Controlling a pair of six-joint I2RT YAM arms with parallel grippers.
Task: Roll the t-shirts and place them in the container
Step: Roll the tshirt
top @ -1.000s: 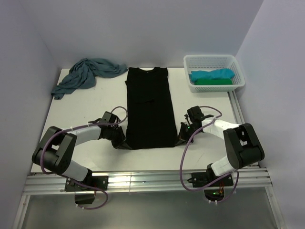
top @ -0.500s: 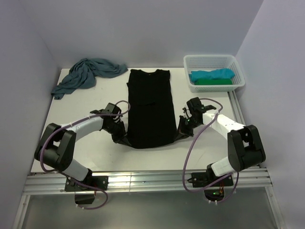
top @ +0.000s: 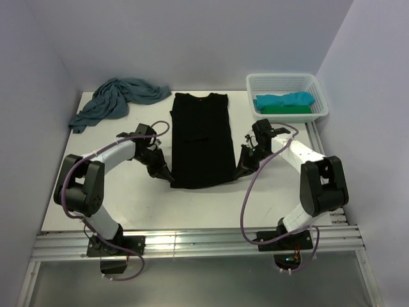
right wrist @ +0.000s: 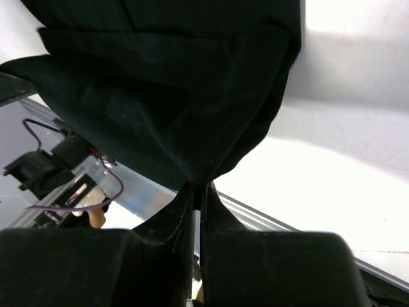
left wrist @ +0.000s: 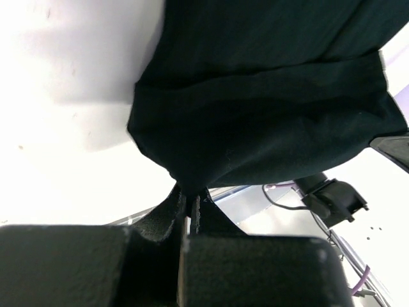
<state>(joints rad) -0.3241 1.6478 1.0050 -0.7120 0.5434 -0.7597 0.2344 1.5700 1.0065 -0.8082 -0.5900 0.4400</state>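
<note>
A long black t-shirt (top: pixel 200 137) lies flat down the middle of the table, folded into a narrow strip. My left gripper (top: pixel 164 171) is shut on its near left corner, and in the left wrist view that gripper (left wrist: pixel 190 195) pinches the black cloth (left wrist: pixel 268 128), which hangs lifted. My right gripper (top: pixel 241 169) is shut on the near right corner; its wrist view shows the gripper (right wrist: pixel 199 189) nipping the black hem (right wrist: pixel 172 96). A dusty-blue t-shirt (top: pixel 115 100) lies crumpled at the back left. Turquoise (top: pixel 284 100) and green (top: pixel 287 109) t-shirts lie in the basket.
A white mesh basket (top: pixel 316 86) stands at the back right corner. Purple cables loop from both arms over the table. An aluminium rail (top: pixel 198 242) runs along the near edge. Walls close in the left, back and right sides.
Both grippers have carried the shirt's near edge away from me, toward the back. The near hem now sits farther up the table and the shirt looks shorter.
</note>
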